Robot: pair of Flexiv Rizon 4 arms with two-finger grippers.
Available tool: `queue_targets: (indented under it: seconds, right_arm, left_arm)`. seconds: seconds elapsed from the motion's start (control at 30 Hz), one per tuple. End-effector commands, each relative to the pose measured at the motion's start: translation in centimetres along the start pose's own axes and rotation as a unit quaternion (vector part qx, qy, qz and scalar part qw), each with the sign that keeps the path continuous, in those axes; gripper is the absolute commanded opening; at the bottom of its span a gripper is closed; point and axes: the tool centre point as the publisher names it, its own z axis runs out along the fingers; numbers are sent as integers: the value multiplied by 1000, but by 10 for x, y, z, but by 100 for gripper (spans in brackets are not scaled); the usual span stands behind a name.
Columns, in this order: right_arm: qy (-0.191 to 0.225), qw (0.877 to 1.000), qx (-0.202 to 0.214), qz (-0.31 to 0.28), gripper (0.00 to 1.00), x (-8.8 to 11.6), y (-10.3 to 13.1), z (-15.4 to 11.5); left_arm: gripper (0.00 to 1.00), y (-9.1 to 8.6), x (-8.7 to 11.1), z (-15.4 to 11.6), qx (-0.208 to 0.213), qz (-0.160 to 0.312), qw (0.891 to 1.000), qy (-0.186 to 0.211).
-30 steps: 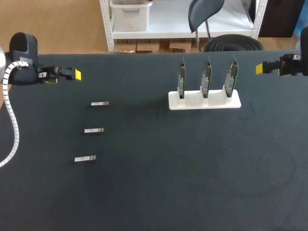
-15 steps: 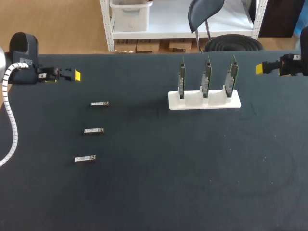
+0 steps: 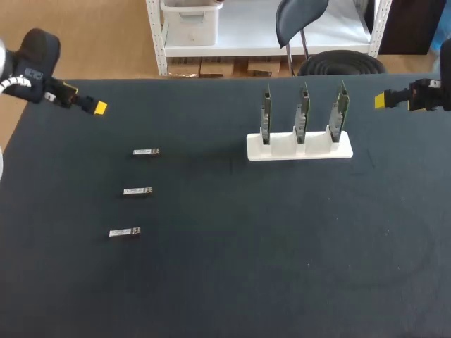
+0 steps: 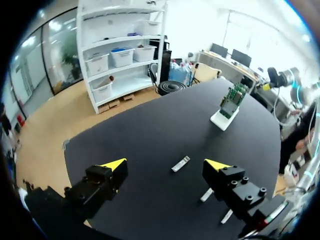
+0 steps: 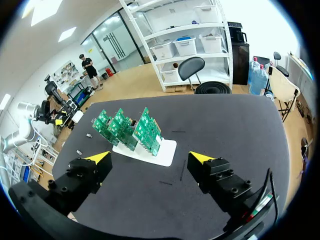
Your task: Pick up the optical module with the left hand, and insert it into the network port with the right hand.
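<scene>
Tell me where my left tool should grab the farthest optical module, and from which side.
Grip the farthest optical module across its long sides at mid-length, left tool coming straight down from above. It lies flat, a slim bar, so likely only those sides offer opposing faces.

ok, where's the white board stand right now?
Head view: the white stand sits right of centre, toward the far side, holding three upright circuit boards. The right gripper hovers off to its right, not touching it.

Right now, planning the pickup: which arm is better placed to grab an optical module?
Left. The left gripper, open, hangs near the three optical modules; the right gripper is beyond the stand, far from them.
</scene>
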Motion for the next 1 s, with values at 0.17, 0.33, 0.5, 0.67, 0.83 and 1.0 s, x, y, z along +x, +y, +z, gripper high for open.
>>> queue_targets:
  seconds: [0.17, 0.33, 0.5, 0.67, 0.83, 1.0]
  right_arm:
    - [-1, 1000, 3, 0, 100, 1, 2, -2]
    - [-1, 1000, 3, 0, 100, 1, 2, -2]
    - [-1, 1000, 3, 0, 100, 1, 2, -2]
    - [-1, 1000, 3, 0, 100, 1, 2, -2]
    - [-1, 1000, 3, 0, 100, 1, 2, -2]
    - [-1, 1000, 3, 0, 100, 1, 2, -2]
  left_arm:
    - [100, 12, -6, 35, 32, 274, 947, 166]
    - [100, -1, 5, 51, 38, 375, 904, 203]
    - [100, -13, 17, 66, 31, 419, 880, 221]
    - [100, -21, 27, 76, 31, 435, 867, 243]
    - [100, -24, 34, 90, 24, 429, 861, 272]
    - [100, -24, 34, 98, 34, 411, 855, 314]
